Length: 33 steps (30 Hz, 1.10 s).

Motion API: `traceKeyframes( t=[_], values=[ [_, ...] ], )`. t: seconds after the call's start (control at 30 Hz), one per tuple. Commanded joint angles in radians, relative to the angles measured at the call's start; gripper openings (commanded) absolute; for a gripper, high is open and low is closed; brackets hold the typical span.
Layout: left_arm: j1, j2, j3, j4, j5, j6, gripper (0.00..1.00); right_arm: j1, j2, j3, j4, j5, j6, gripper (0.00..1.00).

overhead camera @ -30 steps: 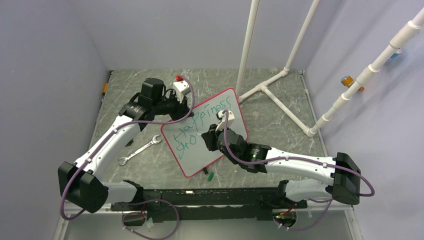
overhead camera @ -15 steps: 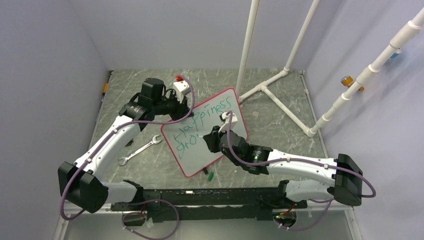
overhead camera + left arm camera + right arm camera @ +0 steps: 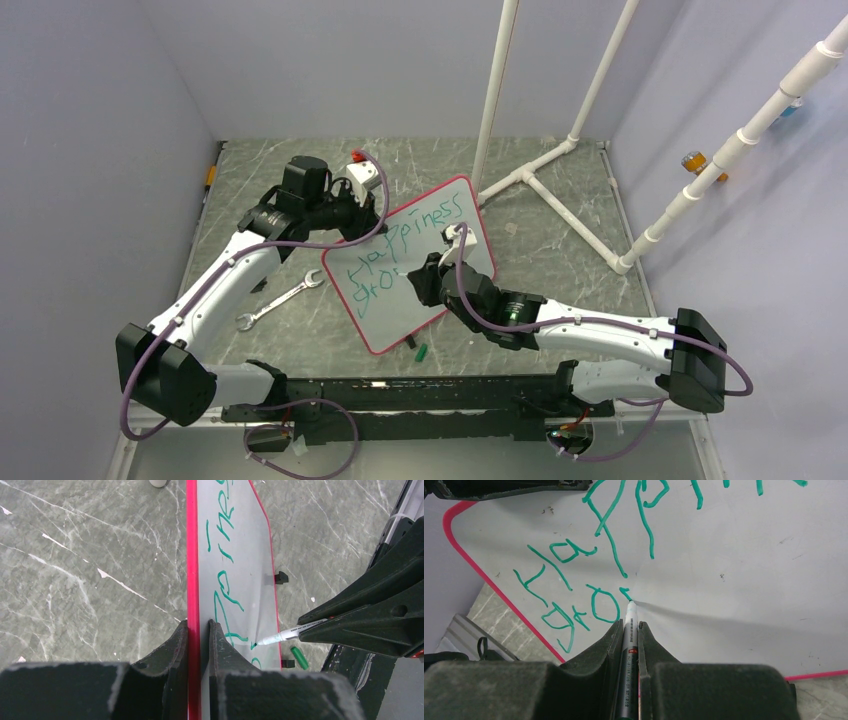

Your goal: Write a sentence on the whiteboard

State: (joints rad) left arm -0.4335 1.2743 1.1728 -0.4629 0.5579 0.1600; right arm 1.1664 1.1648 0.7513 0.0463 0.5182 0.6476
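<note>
Right wrist: marker [image 3: 628, 650] tight in our right gripper [image 3: 630, 625], tip at the sentence [image 3: 644, 525]; whiteboard [image 3: 235, 580] edge pinched in our left gripper [image 3: 198, 627].

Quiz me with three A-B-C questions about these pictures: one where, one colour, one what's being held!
1. Where does the wrench lie?
A. Left of the whiteboard
B. On the whiteboard
C. Right of it

2. What colour is the writing?
A. Red
B. Black
C. Green

3. What does the right end effector hold?
A. Nothing
B. The marker
C. The wrench

Answers:
1 A, the top view shows it beside the board's left edge.
2 C, every stroke is green.
3 B, it is clamped on the marker, tip at the board.
</note>
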Motion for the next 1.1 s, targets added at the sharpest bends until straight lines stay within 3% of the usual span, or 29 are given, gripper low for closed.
traceKeyframes(
  t=[0.0,0.5,1.07],
  values=[
    [-0.002,-0.02,0.025,0.038,-0.038,0.058,0.0,-0.008,-0.024,0.021,-0.019,0.022,-0.003,0.0],
    [-0.002,-0.02,0.024,0.039,-0.035,0.056,0.0,-0.037,0.006,0.103,-0.017,0.009,-0.03,0.0],
    [-0.002,-0.02,0.026,0.037,-0.035,0.055,0.0,-0.037,-0.047,-0.029,-0.033,0.008,0.071,0.0]
  ],
)
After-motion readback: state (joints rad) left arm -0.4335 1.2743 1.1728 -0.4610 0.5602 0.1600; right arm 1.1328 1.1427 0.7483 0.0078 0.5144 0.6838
